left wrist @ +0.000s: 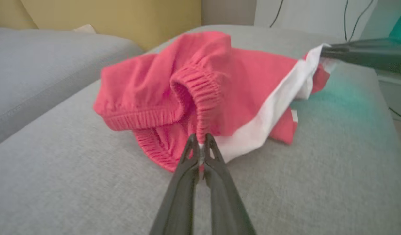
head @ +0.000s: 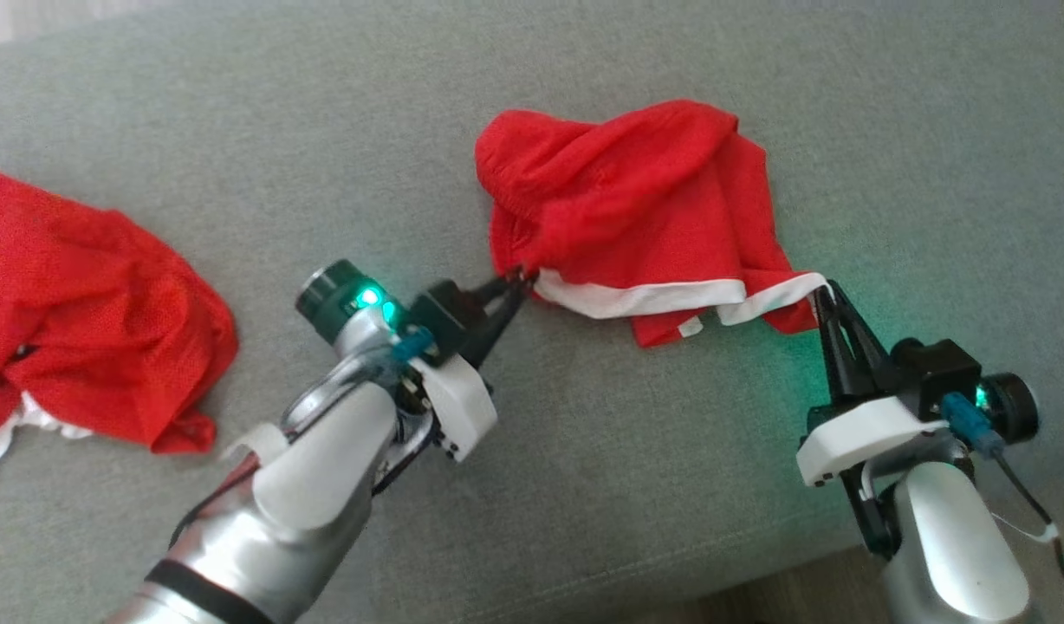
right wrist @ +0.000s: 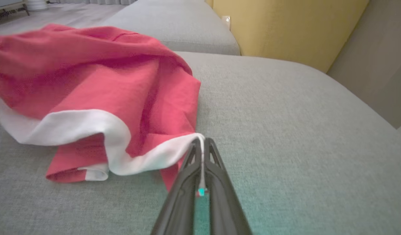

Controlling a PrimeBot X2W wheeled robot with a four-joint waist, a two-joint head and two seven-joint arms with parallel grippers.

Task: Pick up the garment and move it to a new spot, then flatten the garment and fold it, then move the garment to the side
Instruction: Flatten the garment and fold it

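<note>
The red shorts (head: 627, 182) are lying bunched on the grey sofa cushion (head: 237, 113), toward one o'clock in the head view. A second red garment (head: 81, 295) is sitting heaped well apart at nine o'clock. The left claw (head: 519, 279) is pressing together on the end of the white hem band, beside the gathered elastic waistband (left wrist: 200, 94), at the heap's seven o'clock edge — the left wrist view is showing a thin fold of white cloth caught between the tips. The right claw (head: 822, 290) is pinching the white hem band (head: 662, 297) at the heap's four o'clock corner, with the white edge running down between its closed fingers in the right wrist view.

This is looking like the start of the flattening step: both grips are set, and the cloth between them is sagging in folds. To do it well, the claws should be drawing apart along the nine-to-three line. They should be lifting only enough for the crumpled bulk at twelve o'clock to be sliding free rather than dragging on the upholstery. Both pinches are sitting very near the cloth's edge, so the pull should be building gently — a jerk is likely to be slipping the hem out. The waistband is looking stretchy, so tension there is probably arriving later than at the hem.
</note>
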